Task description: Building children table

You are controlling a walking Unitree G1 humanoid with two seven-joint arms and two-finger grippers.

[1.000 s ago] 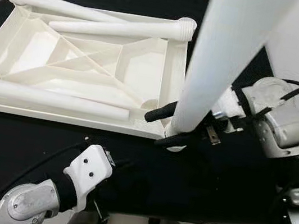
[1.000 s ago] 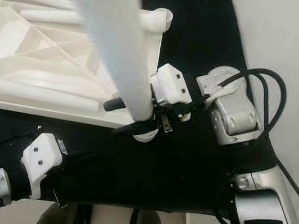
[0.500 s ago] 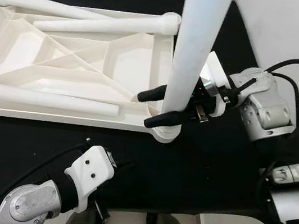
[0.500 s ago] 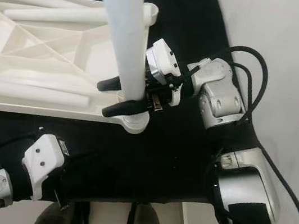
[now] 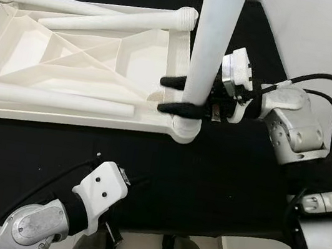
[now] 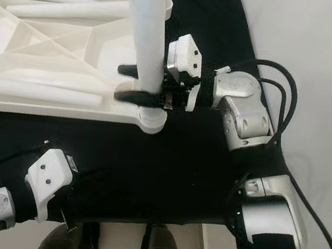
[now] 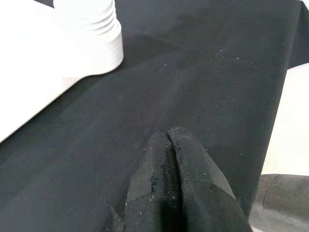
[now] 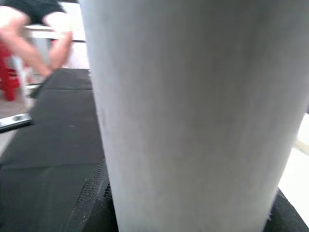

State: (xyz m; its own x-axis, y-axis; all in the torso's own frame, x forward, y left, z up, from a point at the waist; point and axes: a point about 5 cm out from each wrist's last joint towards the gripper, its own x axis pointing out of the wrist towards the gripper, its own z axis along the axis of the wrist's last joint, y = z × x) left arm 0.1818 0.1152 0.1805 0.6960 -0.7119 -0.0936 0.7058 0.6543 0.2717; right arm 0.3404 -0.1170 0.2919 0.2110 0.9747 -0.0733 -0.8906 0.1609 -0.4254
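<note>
- Upright leg (image 5: pixel 208 49) is standing at the tabletop's (image 5: pixel 67 71) near corner, black cloth (image 5: pixel 222 171) lying open around.
- Right gripper (image 5: pixel 174 95) is clamping the leg.
- Left gripper (image 7: pixel 173 162) is hovering, fingers pressed together.

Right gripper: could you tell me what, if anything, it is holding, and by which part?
The right gripper holds the upright white table leg near its lower end, just above the corner socket.
</note>
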